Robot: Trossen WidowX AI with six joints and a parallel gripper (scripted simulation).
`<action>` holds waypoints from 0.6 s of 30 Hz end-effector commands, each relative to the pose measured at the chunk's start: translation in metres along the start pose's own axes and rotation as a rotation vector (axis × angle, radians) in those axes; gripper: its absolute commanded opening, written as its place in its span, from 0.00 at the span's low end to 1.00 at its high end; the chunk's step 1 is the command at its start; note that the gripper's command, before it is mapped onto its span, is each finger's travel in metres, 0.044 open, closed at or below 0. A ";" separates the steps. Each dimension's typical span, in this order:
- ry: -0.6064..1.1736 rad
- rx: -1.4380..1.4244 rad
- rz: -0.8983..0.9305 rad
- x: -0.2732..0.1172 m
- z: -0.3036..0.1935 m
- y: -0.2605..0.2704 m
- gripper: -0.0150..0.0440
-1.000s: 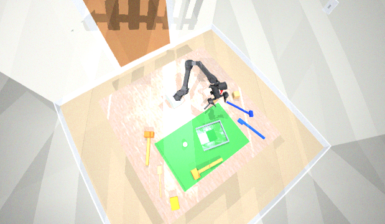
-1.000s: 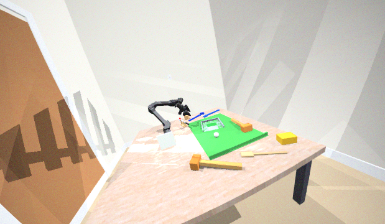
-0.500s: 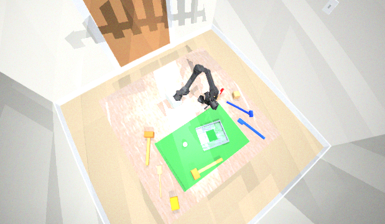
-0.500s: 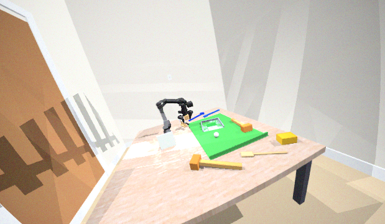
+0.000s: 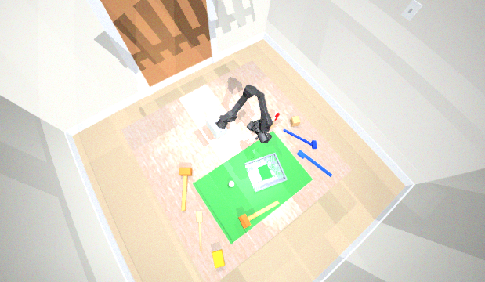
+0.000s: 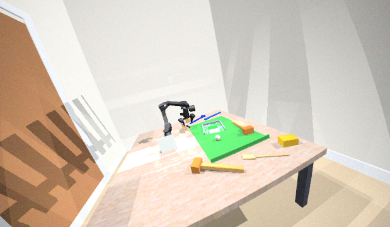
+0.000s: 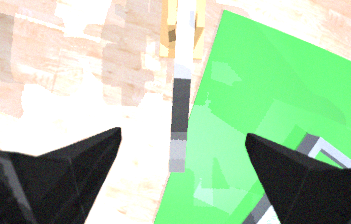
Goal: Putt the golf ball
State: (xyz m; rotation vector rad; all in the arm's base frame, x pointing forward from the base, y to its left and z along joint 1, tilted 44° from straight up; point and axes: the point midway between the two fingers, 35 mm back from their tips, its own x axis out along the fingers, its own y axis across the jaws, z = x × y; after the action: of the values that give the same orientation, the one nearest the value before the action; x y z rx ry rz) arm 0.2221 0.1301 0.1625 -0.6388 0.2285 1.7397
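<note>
The red putter (image 5: 276, 116) (image 7: 180, 105) lies across a pale wooden stand (image 6: 188, 120) (image 7: 199, 45). Its red end shows beyond the arm in the top view; its dark grip shows in the wrist view. My gripper (image 5: 259, 131) (image 6: 186, 123) (image 7: 184, 136) is open and empty above the grip, one finger on each side of it in the wrist view. The white golf ball (image 5: 231, 184) (image 6: 217, 137) rests on the green mat (image 5: 215, 196) (image 6: 227, 146) (image 7: 276, 65). The raised green (image 5: 265, 172) (image 6: 213, 127) is a small square inside a grey-walled frame (image 5: 281, 166) (image 7: 312, 144).
An orange mallet (image 5: 244, 221) (image 6: 247, 130) lies on the mat; another (image 5: 185, 171) (image 6: 196, 165) lies beside it. A tan paddle (image 5: 199, 216) (image 6: 248, 156), a yellow block (image 5: 218, 258) (image 6: 288, 140), two blue tools (image 5: 314, 144) (image 5: 316, 164) and a tan cube (image 5: 295, 121) lie around the mat.
</note>
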 end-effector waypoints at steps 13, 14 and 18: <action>-0.009 0.011 0.007 0.036 -0.008 0.003 1.00; -0.009 0.011 0.007 0.036 -0.008 0.003 1.00; -0.008 0.011 0.007 0.040 -0.009 0.003 1.00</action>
State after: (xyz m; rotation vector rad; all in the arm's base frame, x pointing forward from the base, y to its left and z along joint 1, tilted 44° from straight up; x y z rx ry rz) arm 0.2189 0.1553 0.1366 -0.6325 0.2290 1.7433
